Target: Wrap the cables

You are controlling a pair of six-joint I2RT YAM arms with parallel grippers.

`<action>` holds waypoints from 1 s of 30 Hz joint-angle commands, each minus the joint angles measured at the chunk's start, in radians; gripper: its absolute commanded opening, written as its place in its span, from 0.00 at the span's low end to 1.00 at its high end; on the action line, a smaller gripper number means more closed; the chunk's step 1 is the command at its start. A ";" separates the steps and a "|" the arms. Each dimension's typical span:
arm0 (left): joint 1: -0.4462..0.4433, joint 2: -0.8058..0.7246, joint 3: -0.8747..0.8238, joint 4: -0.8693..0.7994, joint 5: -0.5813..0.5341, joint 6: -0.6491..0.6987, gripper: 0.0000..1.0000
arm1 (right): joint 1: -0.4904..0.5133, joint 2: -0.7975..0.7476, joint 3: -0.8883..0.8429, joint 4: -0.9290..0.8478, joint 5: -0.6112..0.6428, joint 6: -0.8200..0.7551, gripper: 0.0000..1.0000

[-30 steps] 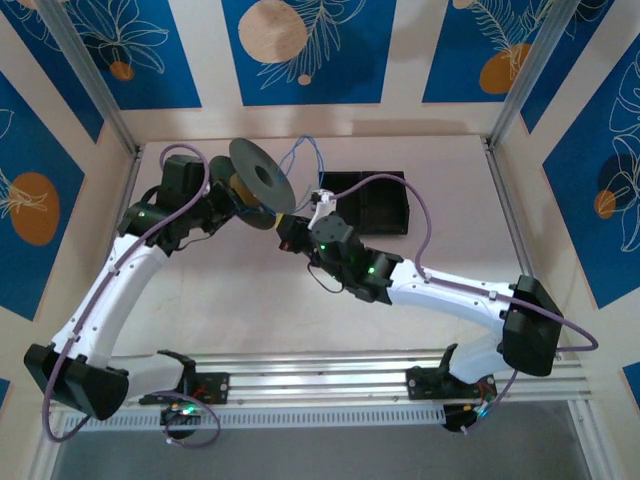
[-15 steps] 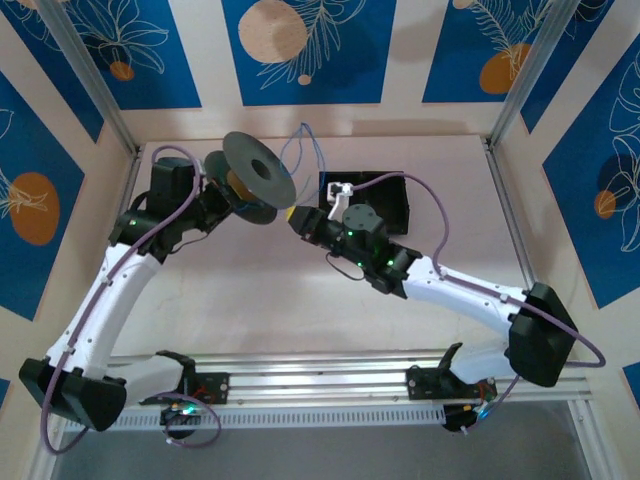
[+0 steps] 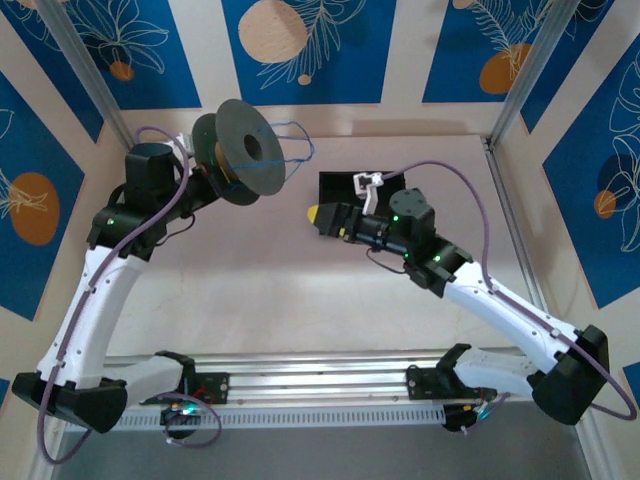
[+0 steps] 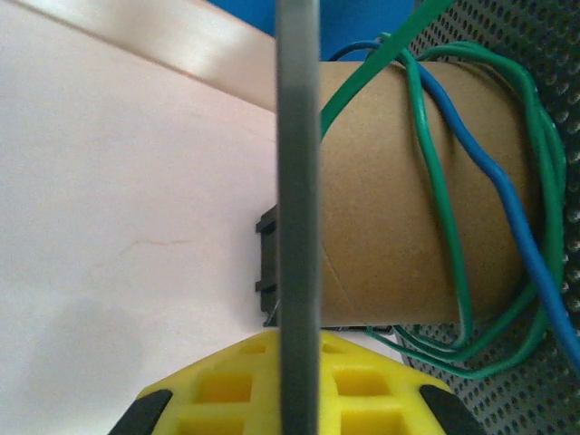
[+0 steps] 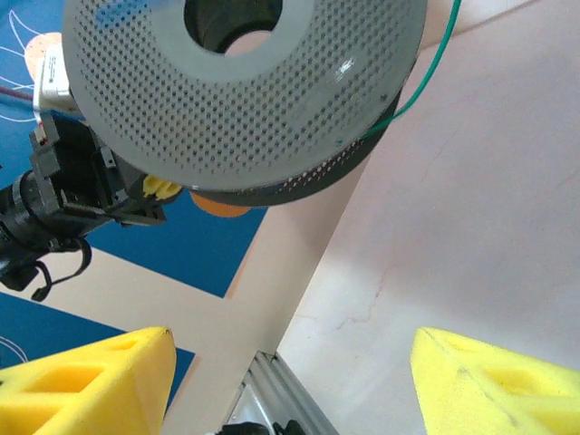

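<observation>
— How do the arms stand?
— The left arm (image 3: 95, 285) rises along the left side and bends in at the wrist. It carries a grey spool (image 3: 240, 152) up over the far left of the worktop (image 3: 250, 280). The right arm (image 3: 500, 300) stretches in from the right with its wrist over the black tray (image 3: 335, 185). It points left at the spool and is well apart from it.
— And the jaws?
— The left jaws are clamped narrow on one of the spool's flanges (image 4: 297, 181), which stands edge-on at the yellow pads (image 4: 227, 394). The right jaws stand wide, their yellow pads (image 5: 91, 376) far apart with nothing between them.
— Where are the cables?
— The cables (image 4: 435, 227), thin green and blue wires, are on the spool. They wind loosely round its brown cardboard core (image 4: 381, 208) in a few crossing turns. In the top view a slack loop stands off the spool's right side. In the right wrist view one green strand curves out past the perforated flange.
</observation>
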 commanded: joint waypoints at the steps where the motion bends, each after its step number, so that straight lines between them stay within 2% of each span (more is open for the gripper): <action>1: 0.006 -0.031 0.054 0.043 0.041 0.126 0.00 | -0.050 -0.040 0.077 -0.100 -0.125 -0.057 0.69; 6: 0.005 -0.062 0.018 0.090 0.069 0.208 0.00 | -0.154 -0.042 0.085 0.040 -0.262 0.160 0.67; 13: 0.005 -0.123 -0.061 0.192 0.097 0.338 0.00 | -0.285 -0.037 0.113 0.096 -0.342 0.376 0.60; 15: 0.005 -0.142 -0.088 0.227 0.111 0.365 0.00 | -0.308 -0.035 0.124 0.098 -0.354 0.392 0.56; 17: 0.005 -0.148 -0.096 0.232 0.118 0.396 0.00 | -0.312 -0.027 0.178 0.025 -0.360 0.317 0.53; 19: 0.004 -0.144 -0.084 0.216 0.146 0.432 0.00 | -0.286 -0.010 0.286 -0.159 -0.360 0.103 0.50; 22: 0.005 -0.137 -0.062 0.201 0.204 0.457 0.00 | -0.230 0.017 0.416 -0.429 -0.275 -0.177 0.44; 27: 0.005 -0.131 -0.042 0.192 0.286 0.464 0.00 | -0.202 0.061 0.527 -0.574 -0.325 -0.386 0.34; 29: 0.005 -0.122 -0.024 0.164 0.307 0.471 0.00 | -0.146 0.069 0.563 -0.647 -0.268 -0.523 0.34; 30: 0.005 -0.115 -0.011 0.144 0.308 0.476 0.00 | -0.104 0.065 0.572 -0.677 -0.201 -0.612 0.34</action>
